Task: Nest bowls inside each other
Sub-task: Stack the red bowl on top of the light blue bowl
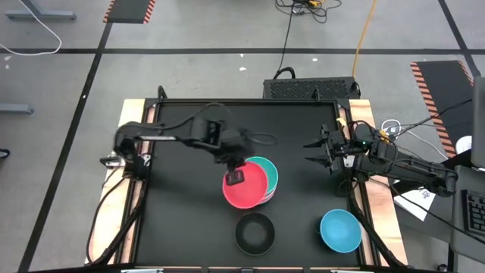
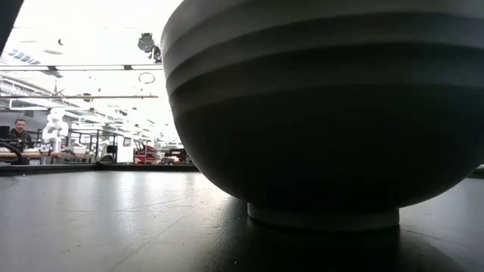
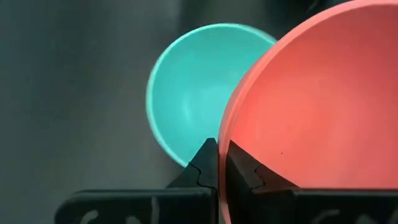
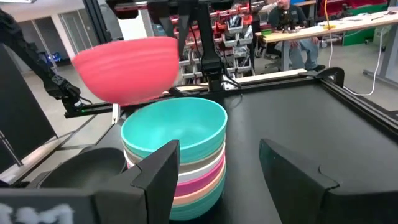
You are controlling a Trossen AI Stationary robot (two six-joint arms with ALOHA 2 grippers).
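Black bowl [image 2: 325, 113] cropped in low view, hiding much of what's behind.

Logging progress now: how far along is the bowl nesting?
Done: a stack topped by a turquoise bowl. In hand: the left gripper holds the pink-red bowl above it. Left: black bowl and blue bowl; the right gripper waits open.

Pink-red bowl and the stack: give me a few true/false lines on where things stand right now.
1. The left gripper fingers pinch the rim of the pink-red bowl. True.
2. The pink-red bowl sits fully nested in the stack. False: it hangs above it, off to one side.
3. The turquoise bowl tops the stack. True.
4. The right gripper holds the blue bowl. False: its fingers are open and empty, and that bowl sits alone on the table.
5. The black bowl is in the stack. False: it stands apart.
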